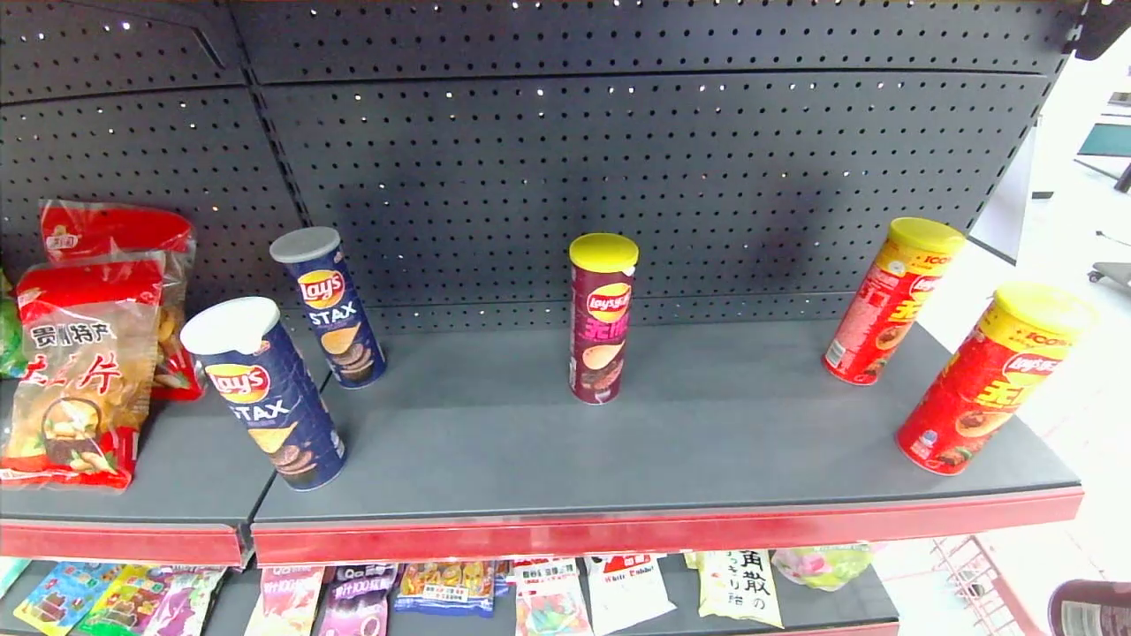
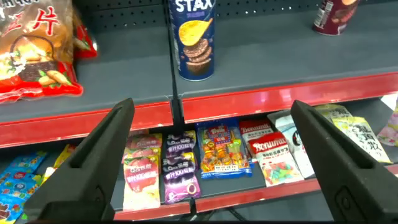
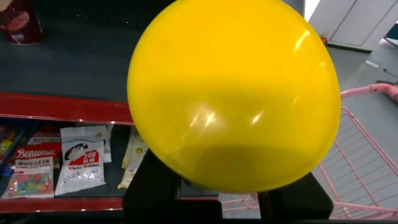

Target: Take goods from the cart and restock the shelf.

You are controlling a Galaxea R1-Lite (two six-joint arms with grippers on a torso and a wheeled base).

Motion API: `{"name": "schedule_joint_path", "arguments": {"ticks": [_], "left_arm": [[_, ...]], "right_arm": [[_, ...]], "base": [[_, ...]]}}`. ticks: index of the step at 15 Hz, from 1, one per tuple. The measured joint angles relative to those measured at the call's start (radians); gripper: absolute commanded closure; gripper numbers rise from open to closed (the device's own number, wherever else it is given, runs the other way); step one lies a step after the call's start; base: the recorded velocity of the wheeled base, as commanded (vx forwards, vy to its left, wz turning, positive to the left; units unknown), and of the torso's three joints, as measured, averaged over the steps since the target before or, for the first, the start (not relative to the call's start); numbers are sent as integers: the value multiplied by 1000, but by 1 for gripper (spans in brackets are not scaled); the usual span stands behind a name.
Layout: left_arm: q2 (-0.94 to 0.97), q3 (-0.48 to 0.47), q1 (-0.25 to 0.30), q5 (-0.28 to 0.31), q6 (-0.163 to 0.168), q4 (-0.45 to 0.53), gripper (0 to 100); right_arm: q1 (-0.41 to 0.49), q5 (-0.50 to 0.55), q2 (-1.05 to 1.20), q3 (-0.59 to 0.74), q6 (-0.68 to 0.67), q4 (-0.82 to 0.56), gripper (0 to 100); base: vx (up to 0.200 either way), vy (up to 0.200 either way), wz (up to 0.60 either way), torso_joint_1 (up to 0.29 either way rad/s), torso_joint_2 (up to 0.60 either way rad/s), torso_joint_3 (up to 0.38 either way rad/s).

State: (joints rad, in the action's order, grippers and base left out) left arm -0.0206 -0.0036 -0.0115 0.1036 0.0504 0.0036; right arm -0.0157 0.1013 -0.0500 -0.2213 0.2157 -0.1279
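Note:
The grey shelf (image 1: 671, 459) with a red front edge carries two blue chip cans (image 1: 265, 393) (image 1: 329, 305), a maroon can with a yellow lid (image 1: 601, 318) and two red cans (image 1: 888, 300) (image 1: 990, 380). My right gripper (image 3: 227, 202) is shut on another can, whose round yellow lid (image 3: 233, 93) faces the wrist camera; its dark maroon body (image 1: 1089, 608) shows low at the right in the head view. My left gripper (image 2: 211, 162) stands open and empty in front of the lower shelf, below the nearer blue can (image 2: 194, 37).
Red snack bags (image 1: 75, 371) stand at the shelf's left end. The lower shelf (image 2: 249, 193) holds several small snack packets (image 2: 221, 149). A pink wire cart (image 3: 367, 168) stands to the right, below shelf level. Bare shelf lies on either side of the maroon can.

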Motion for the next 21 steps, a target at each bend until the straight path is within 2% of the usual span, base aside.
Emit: {"name": "schedule_joint_path", "arguments": {"ticks": [4,10,11,13,14,15,16,17,18,19,21], "left_arm": [[-4,1,-1,3,-1,-2,0],[-10,1,-7,11,-9,-2,0],[-13,-1,-8,9,-23,-2,0],[-50,-57,-8,-4,-74,-9,0],[-101,-116,-11,-4,-100,-11,0],[-174,-190,-18,5,-107,-18,0],[-261,-268,-34,43,-89,-19,0],[-351,-334,-60,108,-66,-24,0],[-432,-389,-108,204,-43,-24,0],[-514,-439,-167,274,-20,-26,0],[-652,-506,-271,329,5,-43,0]], "right_arm": [[0,-99,13,36,-63,0,100],[13,-106,41,122,-65,0,100],[13,-106,43,126,-66,1,100],[13,-106,44,127,-66,0,100],[12,-106,43,128,-66,1,100],[11,-106,43,129,-66,1,100],[11,-106,43,129,-67,1,100],[10,-106,41,129,-67,0,100],[10,-106,39,129,-67,0,100],[11,-105,37,129,-70,0,100],[13,-106,37,129,-70,0,100]], "base": [[0,0,0,0,0,0],[0,0,0,0,0,0],[0,0,0,0,0,0],[0,0,0,0,0,0],[0,0,0,0,0,0],[0,0,0,0,0,0],[0,0,0,0,0,0],[0,0,0,0,0,0],[0,0,0,0,0,0],[0,0,0,0,0,0],[0,0,0,0,0,0]]}}
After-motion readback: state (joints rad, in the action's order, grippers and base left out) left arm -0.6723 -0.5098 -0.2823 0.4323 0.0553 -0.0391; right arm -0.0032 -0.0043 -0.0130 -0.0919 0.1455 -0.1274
